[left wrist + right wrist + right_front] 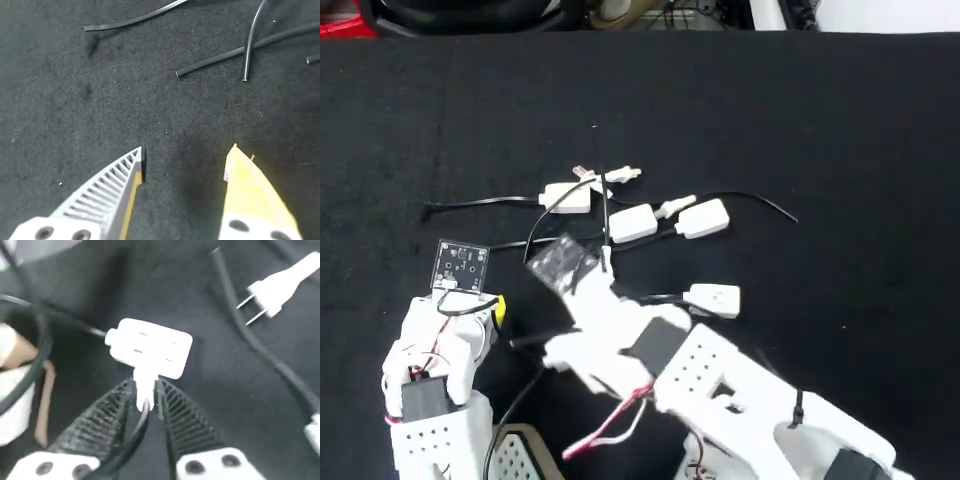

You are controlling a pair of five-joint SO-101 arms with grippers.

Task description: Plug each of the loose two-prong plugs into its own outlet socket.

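Note:
My right gripper (146, 392) is shut on a small white two-prong plug (145, 380). The plug's body is pressed against the side of a white outlet socket (150, 347), and its prongs are hidden. In the high view this gripper (584, 350) sits just right of the socket (632, 222). A loose plug (272, 290) lies farther off with both prongs bare. Two more loose plugs (620, 176) lie beside another socket (568, 196). My left gripper (187, 150) is open over bare black table, at the lower left (470, 295).
Two further white sockets (703, 218) (713, 297) lie right of the right gripper. Black cables (240, 50) cross the mat, with cut ends ahead of the left gripper. The table's far half is open black surface (770, 110).

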